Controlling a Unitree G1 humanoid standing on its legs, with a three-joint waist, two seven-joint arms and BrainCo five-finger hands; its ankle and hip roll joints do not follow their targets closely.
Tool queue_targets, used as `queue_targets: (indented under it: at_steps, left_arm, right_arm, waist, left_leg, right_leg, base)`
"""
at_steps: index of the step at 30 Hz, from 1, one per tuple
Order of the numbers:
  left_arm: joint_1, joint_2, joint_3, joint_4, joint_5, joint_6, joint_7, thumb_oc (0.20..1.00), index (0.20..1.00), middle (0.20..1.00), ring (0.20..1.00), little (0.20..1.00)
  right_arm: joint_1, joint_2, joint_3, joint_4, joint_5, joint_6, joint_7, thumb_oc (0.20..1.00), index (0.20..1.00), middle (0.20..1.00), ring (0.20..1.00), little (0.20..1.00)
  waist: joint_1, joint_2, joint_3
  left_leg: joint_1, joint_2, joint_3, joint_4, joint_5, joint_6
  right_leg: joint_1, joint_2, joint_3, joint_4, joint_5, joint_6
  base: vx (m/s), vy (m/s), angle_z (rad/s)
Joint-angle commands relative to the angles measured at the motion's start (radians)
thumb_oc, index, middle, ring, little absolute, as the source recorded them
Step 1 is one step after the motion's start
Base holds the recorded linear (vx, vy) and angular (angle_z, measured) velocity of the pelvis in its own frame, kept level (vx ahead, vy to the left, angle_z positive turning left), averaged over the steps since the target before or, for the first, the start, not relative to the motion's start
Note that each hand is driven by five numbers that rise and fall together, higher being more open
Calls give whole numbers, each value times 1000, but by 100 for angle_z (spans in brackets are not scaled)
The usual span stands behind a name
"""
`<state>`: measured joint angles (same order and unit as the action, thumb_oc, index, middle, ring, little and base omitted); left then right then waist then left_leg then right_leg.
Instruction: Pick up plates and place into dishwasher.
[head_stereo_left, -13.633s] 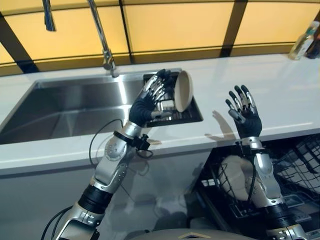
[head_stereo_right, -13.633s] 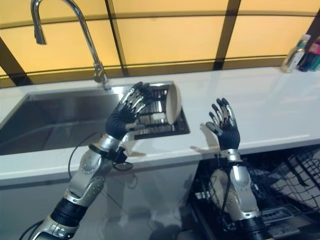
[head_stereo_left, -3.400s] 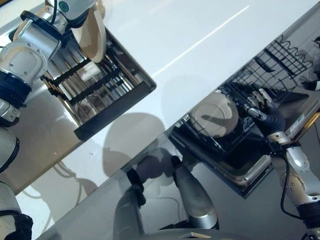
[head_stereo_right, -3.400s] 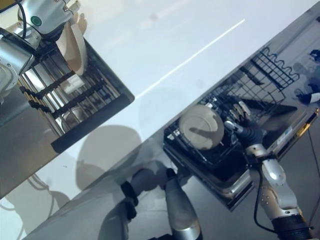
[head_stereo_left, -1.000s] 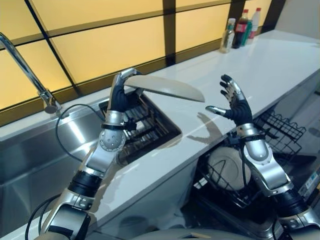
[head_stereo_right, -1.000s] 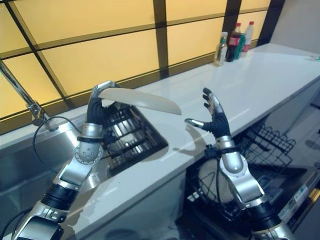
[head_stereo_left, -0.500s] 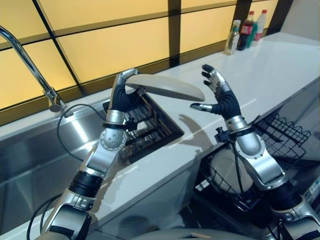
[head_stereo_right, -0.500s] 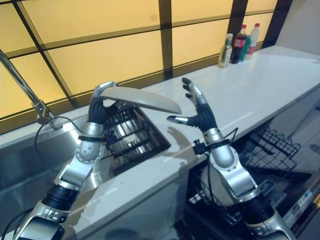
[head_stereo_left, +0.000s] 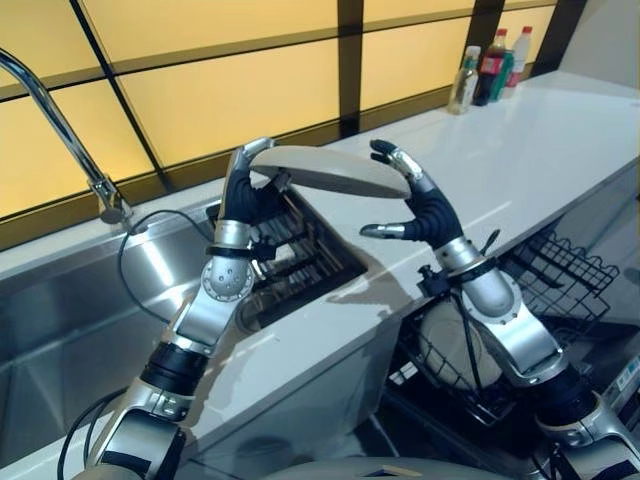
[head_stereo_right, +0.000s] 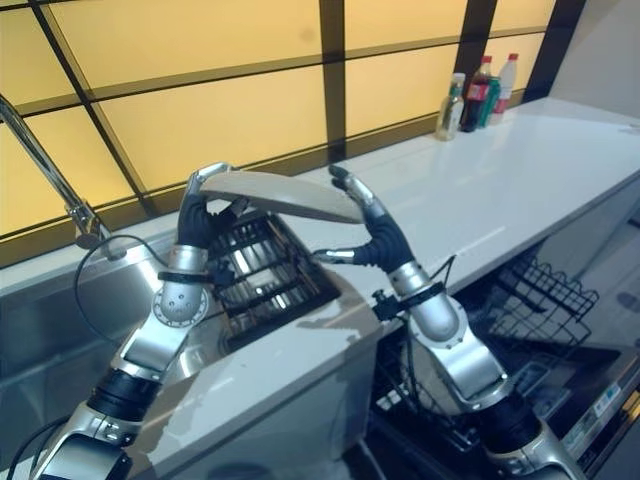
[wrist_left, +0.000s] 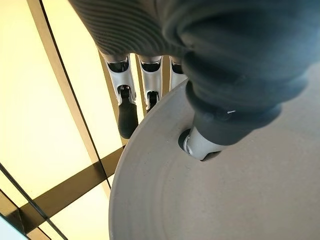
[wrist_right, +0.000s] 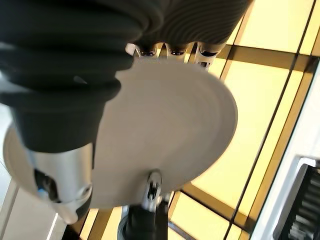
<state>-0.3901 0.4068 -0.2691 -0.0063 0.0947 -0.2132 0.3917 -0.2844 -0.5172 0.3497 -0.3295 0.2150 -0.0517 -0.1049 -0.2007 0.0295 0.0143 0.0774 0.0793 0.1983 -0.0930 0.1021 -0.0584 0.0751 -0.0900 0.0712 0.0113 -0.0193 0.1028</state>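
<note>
My left hand (head_stereo_left: 238, 200) is shut on the left rim of a beige plate (head_stereo_left: 330, 170) and holds it nearly flat in the air above the sink's drying rack (head_stereo_left: 300, 258). In the left wrist view the thumb (wrist_left: 225, 105) presses on the plate (wrist_left: 225, 200), with the fingers behind its rim. My right hand (head_stereo_left: 430, 215) is open at the plate's right edge. Its fingers reach over the rim and its thumb sits below, apart from the plate (wrist_right: 165, 135). A second pale plate (head_stereo_left: 452, 350) stands in the dishwasher's lower rack (head_stereo_left: 560, 285).
The steel sink (head_stereo_left: 70, 300) with its tall faucet (head_stereo_left: 60, 120) lies to the left. A white countertop (head_stereo_left: 530, 150) runs to the right, with bottles (head_stereo_left: 490, 65) at its far end. The open dishwasher sits below the counter's edge at the lower right.
My right hand has moved up, from open air to the plate's right edge, its fingers now over the rim. The left hand has moved sideways, and the plate has gone from upright to nearly flat.
</note>
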Motion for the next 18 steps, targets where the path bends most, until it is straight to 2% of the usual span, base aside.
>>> queue_targets:
  at_steps: [1,8,15,16,17,18]
  left_arm:
    - [-57,3,-41,-19,-5,-34,16,200,200,200,200,200]
    - [-71,9,-50,-41,-2,-5,18,200,200,200,200,200]
    - [-64,-5,-48,-28,-80,4,-8,200,200,200,200,200]
    - [-57,-13,-44,-24,-111,16,-30,953,953,953,953,953]
    - [-52,-21,-46,-21,-130,22,-41,1000,1000,1000,1000,1000]
    - [-50,-27,-46,-18,-156,28,-57,1000,1000,1000,1000,1000]
  right_arm:
    - [-74,46,-9,1,-41,-6,-58,200,200,200,200,200]
    - [-72,48,-44,-6,-22,-28,-79,200,200,200,200,200]
    - [-57,39,-63,-9,-11,-24,-59,200,200,200,200,200]
    - [-48,32,-71,-3,-25,-18,-60,200,200,200,200,200]
    - [-39,25,-80,4,-39,-14,-62,200,200,200,200,200]
    - [-32,19,-89,13,-50,-8,-67,200,200,200,200,200]
  waist:
    - [34,-31,-12]
    - [30,-27,-7]
    - [20,-29,-4]
    - [15,-30,-1]
    - [10,-31,3]
    - [6,-33,7]
  left_leg:
    - [28,-26,-32,64,-172,47]
    - [33,-30,-32,63,-176,50]
    - [26,-44,-18,102,-199,60]
    - [24,-46,-11,116,-206,63]
    - [22,-50,-6,128,-213,68]
    - [21,-54,-2,135,-219,73]
  right_leg:
    - [-85,-43,25,35,36,96]
    - [-85,-44,32,37,39,100]
    - [-95,-48,54,45,44,107]
    - [-100,-51,63,50,46,110]
    - [-107,-53,69,54,52,114]
    - [-115,-55,75,58,59,118]
  base:
    - [0,0,0]
    - [-33,1,0]
    - [-85,29,0]
    - [-148,62,-4]
    - [-166,66,-8]
    - [-147,56,-11]
